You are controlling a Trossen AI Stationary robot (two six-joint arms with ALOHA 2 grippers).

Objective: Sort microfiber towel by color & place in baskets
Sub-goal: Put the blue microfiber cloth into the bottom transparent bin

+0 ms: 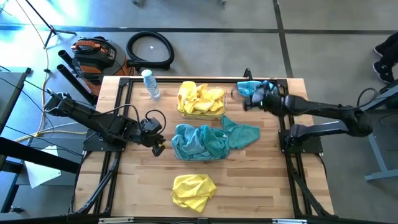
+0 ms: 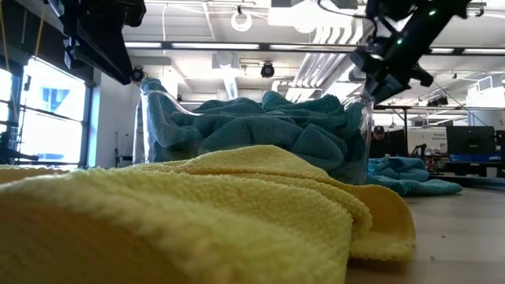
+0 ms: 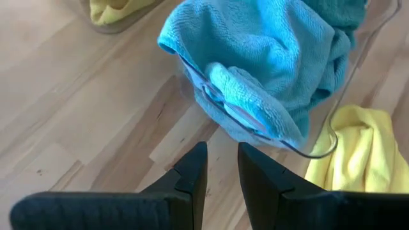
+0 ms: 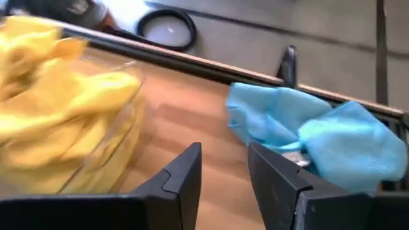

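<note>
Seen from above, two clear baskets stand near the table's centre. The basket of yellow towels (image 1: 201,99) sits toward 12 o'clock, heaped above its rim. The basket of teal towels (image 1: 199,142) sits just below it toward the centre, also heaped, with cloth hanging over its walls. One teal towel (image 1: 244,134) lies spread on the wood at 3 o'clock of that basket, touching it. A loose yellow towel (image 1: 193,190) lies alone toward 6 o'clock, well apart from both baskets. A light-blue towel (image 1: 252,87) lies at the table's 1 o'clock corner.

The left gripper (image 1: 157,147) is at 9 o'clock of the teal basket, just beside its wall. Its wrist view shows the fingers (image 3: 192,176) with a narrow gap between them and nothing in it (released, empty), over bare wood (image 3: 77,128).

The right gripper (image 1: 247,101) is near the 1 o'clock corner, between the yellow basket and the light-blue towel. Its fingers (image 4: 182,172) stand apart with only table showing between them; it holds nothing.

A clear water bottle (image 1: 150,84) lies at 11 o'clock, beside the yellow basket. On the floor beyond the table are a coiled black hose (image 1: 150,50) and an orange-and-black device (image 1: 93,53).
</note>
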